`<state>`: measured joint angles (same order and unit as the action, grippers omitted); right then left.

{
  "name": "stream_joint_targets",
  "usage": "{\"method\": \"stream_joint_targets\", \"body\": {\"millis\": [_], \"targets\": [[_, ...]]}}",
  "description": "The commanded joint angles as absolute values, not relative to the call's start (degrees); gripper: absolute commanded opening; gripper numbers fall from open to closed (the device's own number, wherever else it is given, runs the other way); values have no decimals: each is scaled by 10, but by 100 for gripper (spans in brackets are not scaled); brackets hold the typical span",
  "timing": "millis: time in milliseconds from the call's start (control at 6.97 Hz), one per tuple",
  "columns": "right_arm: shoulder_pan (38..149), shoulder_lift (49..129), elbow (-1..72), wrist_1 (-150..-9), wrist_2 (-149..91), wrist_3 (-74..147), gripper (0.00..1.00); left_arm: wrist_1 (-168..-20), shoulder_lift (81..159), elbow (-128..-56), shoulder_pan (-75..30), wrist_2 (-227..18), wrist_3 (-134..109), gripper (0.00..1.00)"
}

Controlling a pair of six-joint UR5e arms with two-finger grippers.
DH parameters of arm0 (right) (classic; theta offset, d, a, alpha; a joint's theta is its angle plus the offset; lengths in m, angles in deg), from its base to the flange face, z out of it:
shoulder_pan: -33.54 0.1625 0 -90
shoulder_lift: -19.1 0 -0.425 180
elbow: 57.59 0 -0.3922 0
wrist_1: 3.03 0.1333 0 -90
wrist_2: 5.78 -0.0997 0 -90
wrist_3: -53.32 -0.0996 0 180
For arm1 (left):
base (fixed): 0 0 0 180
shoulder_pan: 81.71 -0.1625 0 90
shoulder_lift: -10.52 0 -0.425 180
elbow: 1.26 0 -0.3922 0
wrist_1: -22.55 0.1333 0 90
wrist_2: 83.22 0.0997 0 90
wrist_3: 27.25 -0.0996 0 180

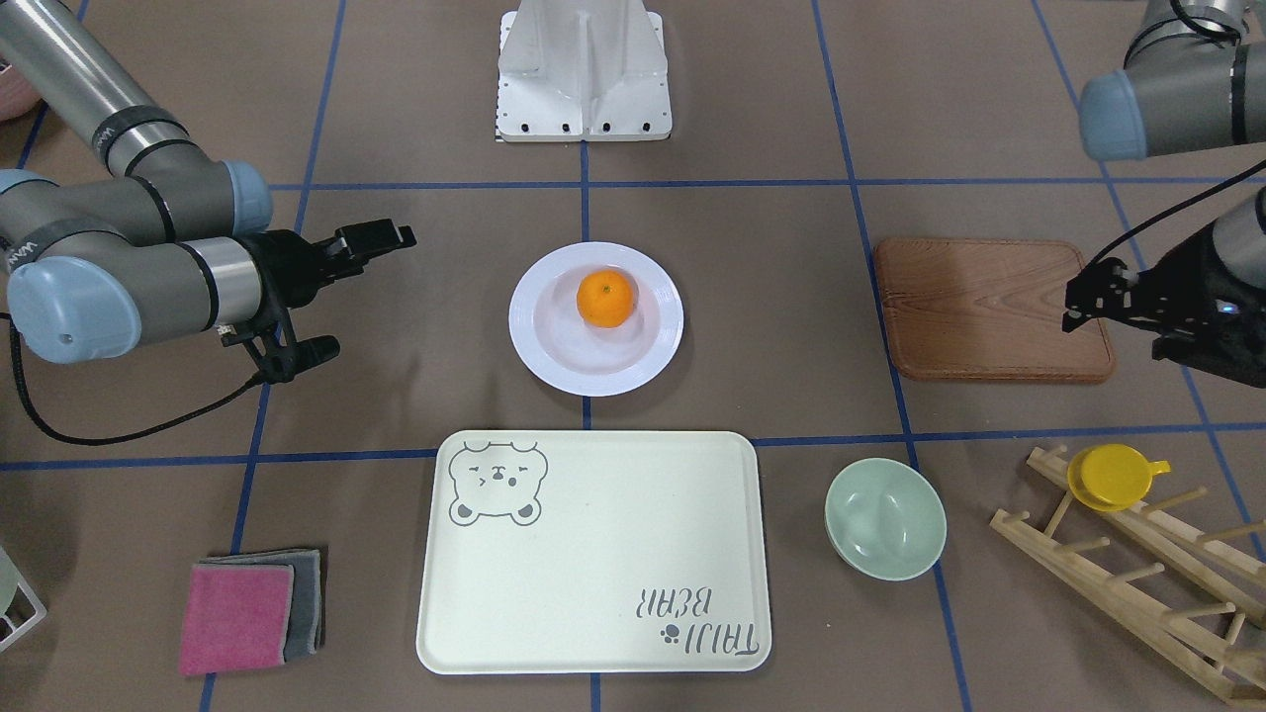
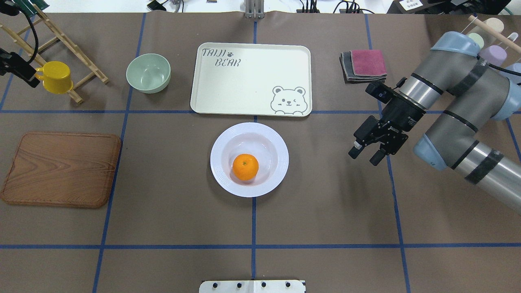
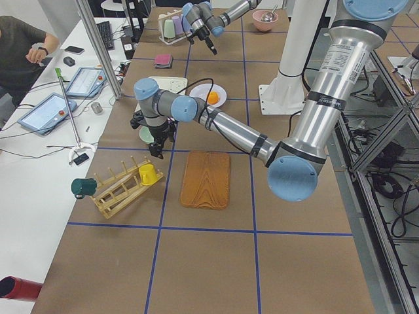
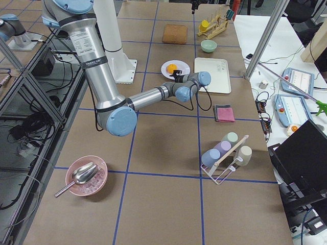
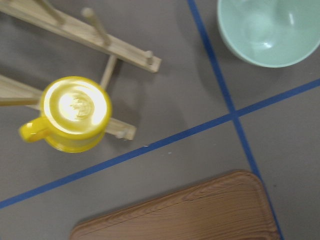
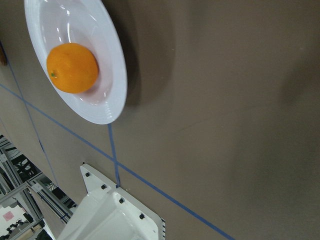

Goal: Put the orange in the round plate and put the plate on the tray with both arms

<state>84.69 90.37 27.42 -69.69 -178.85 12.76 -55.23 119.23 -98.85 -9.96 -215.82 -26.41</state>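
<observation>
Resting in the round plate [image 2: 217,160], the orange [image 2: 245,167] lies apart from wide-spread right fingers [image 2: 354,151]; left fingers [image 1: 1083,297] also wide-spread.

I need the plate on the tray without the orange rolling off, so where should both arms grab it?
Probably the plate by its wide rim, at two opposite side edges, each arm coming in from its own side. The rim is flat and clear all round; the orange sits loose in the well, so lift level.

The round plate [image 2: 222,179] is glossy and smooth, the tray [image 2: 244,87] looks matt, the board [image 2: 61,169] is grained wood, and the surface [image 2: 325,211] is matt brown paper.
</observation>
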Motion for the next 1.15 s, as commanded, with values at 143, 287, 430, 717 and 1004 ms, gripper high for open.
{"method": "stream_joint_targets", "body": {"millis": [143,287,430,717,1004], "targets": [[845,908,267,-654,-1790,127,100,-558,1183,-979,-98,-2158,-274,99],[846,879,267,-655,-1798,124,100,-559,1184,-974,-99,-2160,-273,99],[850,867,270,-654,-1817,97,100,-559,1184,-979,-99,-2164,-273,99],[873,866,256,-657,-1810,81,100,-551,1184,-995,-98,-2166,-272,99],[866,860,241,-654,-1738,79,100,-551,1183,-1000,-97,-2174,-273,99]]}}
